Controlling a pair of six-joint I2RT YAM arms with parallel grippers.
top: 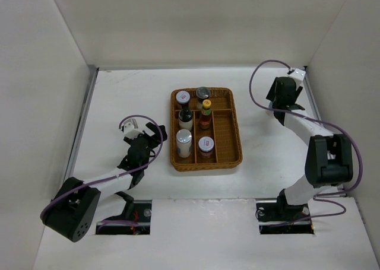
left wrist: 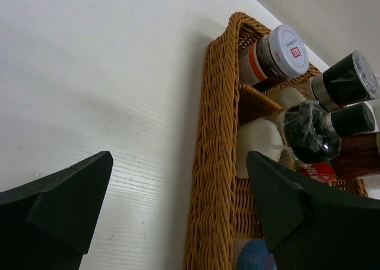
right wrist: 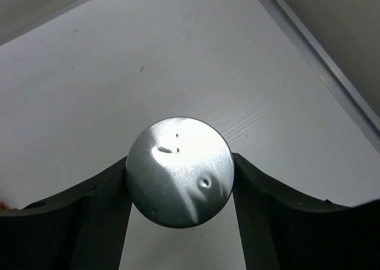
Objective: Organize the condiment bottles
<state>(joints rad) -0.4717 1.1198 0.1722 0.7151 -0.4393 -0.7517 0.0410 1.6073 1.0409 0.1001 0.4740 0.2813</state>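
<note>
Six condiment bottles stand in the brown wicker tray (top: 237, 140): a white-lidded jar (top: 181, 97), a silver-lidded jar (top: 203, 92), a dark black-capped bottle (top: 185, 113), a red sauce with yellow cap (top: 206, 105), a white shaker (top: 184, 138) and a red-labelled white-lidded jar (top: 205, 144). My left gripper (top: 157, 140) is open and empty just left of the tray, its jaws astride the tray's woven wall (left wrist: 217, 163) in the left wrist view (left wrist: 179, 157). My right gripper (top: 282, 98) is at the far right, shut on a silver-lidded shaker (right wrist: 179, 172); the top view shows part of that shaker.
The right side wall and its metal strip (right wrist: 320, 62) run close beside my right gripper. The tray's two right-hand compartments (top: 225, 133) hold nothing. White walls enclose the table on the left, back and right.
</note>
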